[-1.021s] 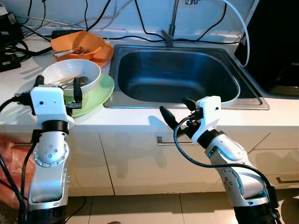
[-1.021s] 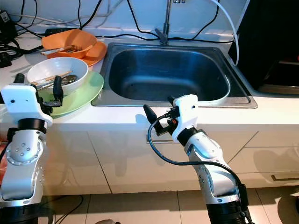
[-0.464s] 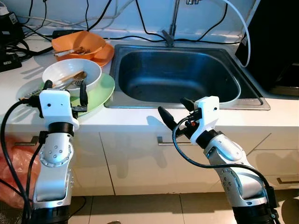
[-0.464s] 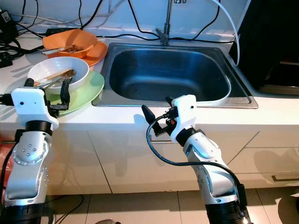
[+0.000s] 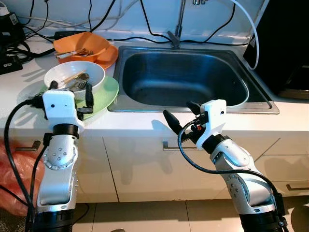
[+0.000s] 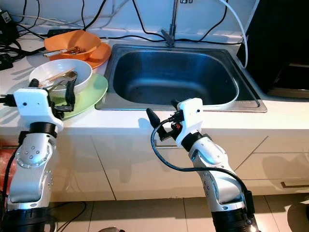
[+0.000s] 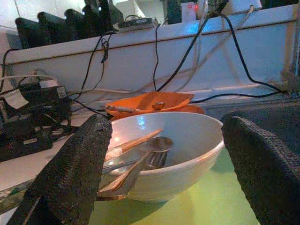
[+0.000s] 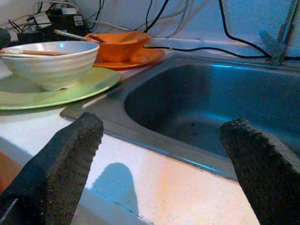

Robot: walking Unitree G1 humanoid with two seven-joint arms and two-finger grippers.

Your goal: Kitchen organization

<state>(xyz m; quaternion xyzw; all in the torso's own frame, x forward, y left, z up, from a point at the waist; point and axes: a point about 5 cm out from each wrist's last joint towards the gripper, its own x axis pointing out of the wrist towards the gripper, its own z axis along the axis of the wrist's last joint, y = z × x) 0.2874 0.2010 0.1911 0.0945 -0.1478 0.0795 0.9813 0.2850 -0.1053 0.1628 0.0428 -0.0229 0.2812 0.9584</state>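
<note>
- A white kitchen counter [image 5: 145, 126] runs across the scene, with a steel sink [image 5: 183, 77] set into it, a faucet [image 5: 175, 35] at its back edge, and black cables [image 5: 96, 19] trailing along the wall behind.
- On the counter to the left of the sink lies a green plate [image 5: 107, 94], and a white bowl [image 5: 72, 73] stands on it.
- The white bowl holds a spoon [image 7: 154, 146] and wooden chopsticks [image 7: 136, 140].
- Behind it sits an orange bowl [image 5: 82, 43] on an orange plate [image 5: 108, 58], with utensils in it as well.
- The left gripper [image 5: 70, 94] is raised at the counter's front edge, just in front of the white bowl; its fingers [image 7: 75, 173] stand wide apart, with the bowl seen between them and not touching it.
- The right gripper [image 5: 181, 113] hovers over the counter edge in front of the sink, its fingers [image 8: 61, 164] spread apart and holding nothing.
- White cabinet doors [image 5: 145, 169] sit under the counter, and something orange-red [image 5: 14, 179] shows low at the left.
</note>
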